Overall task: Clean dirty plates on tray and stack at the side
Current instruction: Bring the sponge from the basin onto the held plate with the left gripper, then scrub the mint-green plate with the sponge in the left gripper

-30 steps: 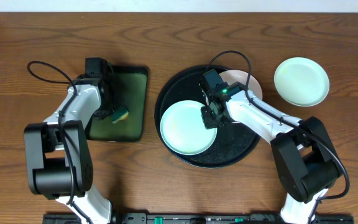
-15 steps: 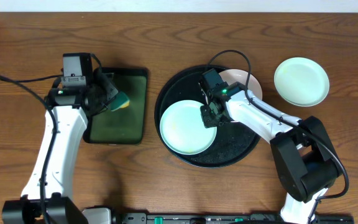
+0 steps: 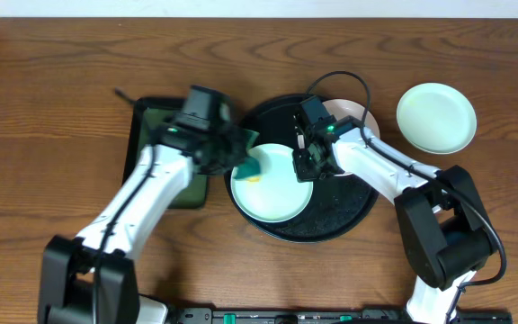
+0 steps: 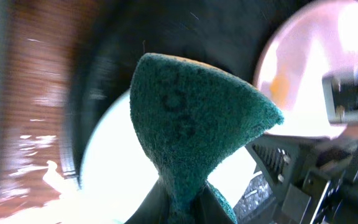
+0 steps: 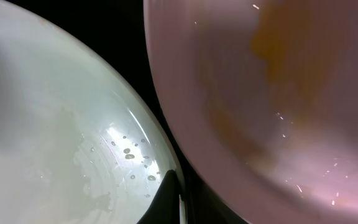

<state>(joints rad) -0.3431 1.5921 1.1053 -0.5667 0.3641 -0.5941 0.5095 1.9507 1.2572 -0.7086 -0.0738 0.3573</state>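
Observation:
A mint-green plate (image 3: 271, 183) lies on the left of the round black tray (image 3: 340, 216). A pale pink plate (image 3: 360, 120) with a yellow stain lies at the tray's back right, partly under the right arm. A second mint-green plate (image 3: 435, 118) sits on the table to the right. My left gripper (image 3: 246, 165) is shut on a green sponge (image 4: 191, 118) and holds it over the mint plate's left edge. My right gripper (image 3: 305, 166) is shut on that plate's right rim (image 5: 166, 180); the pink plate (image 5: 272, 93) lies beside it.
A dark green rectangular tray (image 3: 156, 144) lies left of the black tray, partly under the left arm. Brown wooden table (image 3: 61, 72) all around. A black cable loops above the right arm.
My left arm has swung right from the green rectangular tray, carrying the sponge to the mint plate on the black tray. The right arm has stayed on the plate's rim.

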